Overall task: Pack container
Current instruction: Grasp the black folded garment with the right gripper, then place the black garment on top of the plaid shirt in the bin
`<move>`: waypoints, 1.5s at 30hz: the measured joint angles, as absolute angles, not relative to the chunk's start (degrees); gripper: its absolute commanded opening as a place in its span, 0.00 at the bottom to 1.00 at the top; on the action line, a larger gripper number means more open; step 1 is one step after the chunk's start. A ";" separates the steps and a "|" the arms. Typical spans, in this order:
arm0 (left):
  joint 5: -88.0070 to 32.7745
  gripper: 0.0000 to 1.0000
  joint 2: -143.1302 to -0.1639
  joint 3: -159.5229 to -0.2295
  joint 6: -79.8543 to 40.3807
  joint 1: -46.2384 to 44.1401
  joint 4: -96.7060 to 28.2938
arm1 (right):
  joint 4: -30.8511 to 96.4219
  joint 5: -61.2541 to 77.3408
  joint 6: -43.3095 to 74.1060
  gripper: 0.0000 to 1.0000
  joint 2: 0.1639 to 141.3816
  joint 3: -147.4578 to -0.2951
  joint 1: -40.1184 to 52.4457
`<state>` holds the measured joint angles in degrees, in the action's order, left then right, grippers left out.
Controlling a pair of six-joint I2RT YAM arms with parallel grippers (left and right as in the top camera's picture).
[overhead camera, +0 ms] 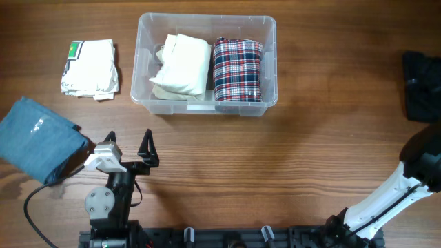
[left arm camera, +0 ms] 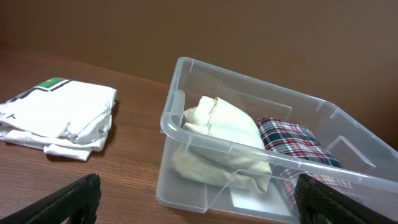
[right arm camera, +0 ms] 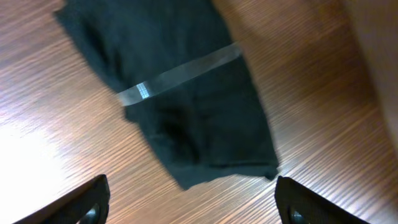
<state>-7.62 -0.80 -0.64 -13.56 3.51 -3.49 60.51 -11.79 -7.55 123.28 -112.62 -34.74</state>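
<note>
Left end effector spread, clear of container rim; right end effector spread above black garment

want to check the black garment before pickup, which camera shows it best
Right wrist: the black garment fills much of the frame, lying on the table, a shiny band across it. Overhead catches only part of it at the right edge. Left wrist does not show it.

No legible text, brand or number is found in any view. The white label on the container shows no readable print. The green-and-black print on the white folded garment is indecipherable. The clear strip on the dark garment carries 1 small mark, too blurred to read.
</note>
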 measured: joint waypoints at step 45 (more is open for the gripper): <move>-7.62 1.00 -0.80 -0.64 -13.56 3.51 -3.49 | 55.90 13.41 14.17 0.04 97.14 -112.64 -0.19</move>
<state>-7.62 -0.80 -0.64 -13.56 3.51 -3.49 55.90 13.41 14.17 97.14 -112.64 -0.19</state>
